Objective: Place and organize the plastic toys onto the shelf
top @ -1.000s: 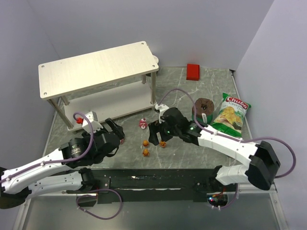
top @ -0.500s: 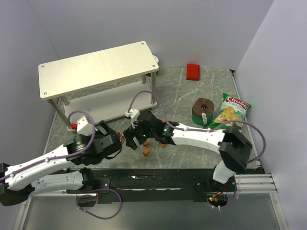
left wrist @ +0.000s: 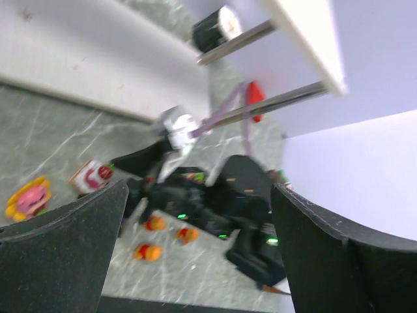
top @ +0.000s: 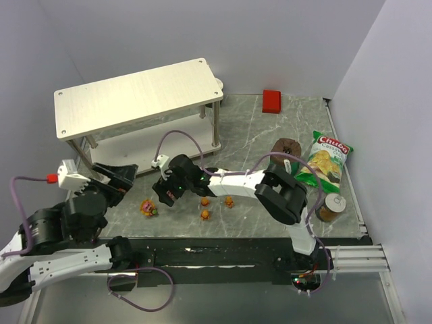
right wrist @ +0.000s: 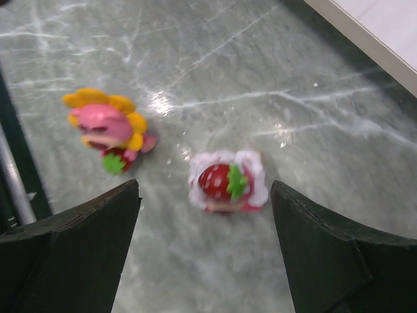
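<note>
My right gripper (top: pixel 165 194) is open and reaches far left, low over the table. A pink-red strawberry bear (right wrist: pixel 228 181) lies between its fingers (right wrist: pixel 78 241), untouched. The orange-yellow flower-faced toy (top: pixel 148 207) lies just left of it and also shows in the right wrist view (right wrist: pixel 107 127). Three small orange bears (top: pixel 204 200) (top: pixel 205 214) (top: pixel 229 201) lie to the right. My left gripper (top: pixel 116 175) is open and empty, drawn back to the left. The shelf (top: pixel 135 94) stands at the back left, its top board bare. The other strawberry bears are partly hidden behind my right arm.
A red block (top: pixel 271 100) sits at the back. A brown-and-green cylinder (top: pixel 286 150), a chips bag (top: pixel 324 162) and a can (top: pixel 331 208) are on the right. A shelf leg (top: pixel 217 131) stands behind the toys.
My right arm has swung left across the table to the strawberry bear. My left arm has pulled back to the left. The flower-faced toy now lies in the open.
</note>
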`<state>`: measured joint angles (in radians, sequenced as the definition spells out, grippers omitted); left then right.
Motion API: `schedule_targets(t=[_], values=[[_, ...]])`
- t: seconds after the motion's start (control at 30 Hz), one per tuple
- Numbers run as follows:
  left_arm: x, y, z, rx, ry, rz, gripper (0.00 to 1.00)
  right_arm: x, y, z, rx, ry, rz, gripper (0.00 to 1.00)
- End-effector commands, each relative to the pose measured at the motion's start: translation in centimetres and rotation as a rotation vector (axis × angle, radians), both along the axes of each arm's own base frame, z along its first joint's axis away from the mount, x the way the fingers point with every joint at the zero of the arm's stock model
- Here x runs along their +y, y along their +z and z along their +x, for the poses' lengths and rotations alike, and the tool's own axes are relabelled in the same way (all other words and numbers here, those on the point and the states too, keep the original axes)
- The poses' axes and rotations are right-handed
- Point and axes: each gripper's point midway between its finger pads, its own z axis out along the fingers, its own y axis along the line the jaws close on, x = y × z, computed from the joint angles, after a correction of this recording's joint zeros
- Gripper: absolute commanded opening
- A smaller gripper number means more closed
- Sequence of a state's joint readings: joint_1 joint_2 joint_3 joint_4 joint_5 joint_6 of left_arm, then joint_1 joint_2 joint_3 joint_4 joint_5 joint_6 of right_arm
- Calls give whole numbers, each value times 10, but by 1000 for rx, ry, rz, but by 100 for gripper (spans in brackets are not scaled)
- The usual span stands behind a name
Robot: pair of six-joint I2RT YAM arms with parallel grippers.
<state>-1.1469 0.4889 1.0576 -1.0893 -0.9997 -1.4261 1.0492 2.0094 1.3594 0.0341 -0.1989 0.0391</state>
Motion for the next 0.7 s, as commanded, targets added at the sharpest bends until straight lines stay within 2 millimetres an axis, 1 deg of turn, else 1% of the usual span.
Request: schedule_targets(t=[0.0, 0.03, 0.07, 0.13, 0.17, 0.23, 0.3, 0.37, 0.43, 0.47, 0.53, 0.67], values=[[10, 23, 4, -100, 24, -11, 96, 22, 10, 19, -86, 17, 36, 88], [14, 25, 3, -107, 27, -22, 96, 23, 10, 22, -91, 12, 30, 88], [15, 25, 3, -111, 33, -21, 96, 24, 2, 23, -90, 11, 14, 88], [18, 28, 3, -119, 34, -18, 96, 25, -2, 26, -90, 9, -5, 86], [20, 30, 3, -125, 38, -19, 96, 24, -10, 27, -84, 5, -21, 85], [21, 32, 2, -128, 38, -5, 96, 22, -16, 27, -77, 0, -37, 82], [22, 31, 3, -130, 46, 3, 96, 18, -24, 24, -70, -2, -54, 80], [22, 30, 3, -130, 43, 7, 96, 15, -25, 23, -67, 1, -61, 80], [20, 28, 4, -131, 41, 8, 96, 10, -28, 20, -64, 3, -69, 82], [19, 28, 4, -131, 43, 7, 96, 8, -29, 21, -66, -3, -74, 87], [18, 27, 5, -130, 42, 4, 96, 5, -34, 20, -65, -5, -91, 89], [18, 23, 4, -123, 43, -6, 96, 3, -39, 19, -60, 8, -104, 90]])
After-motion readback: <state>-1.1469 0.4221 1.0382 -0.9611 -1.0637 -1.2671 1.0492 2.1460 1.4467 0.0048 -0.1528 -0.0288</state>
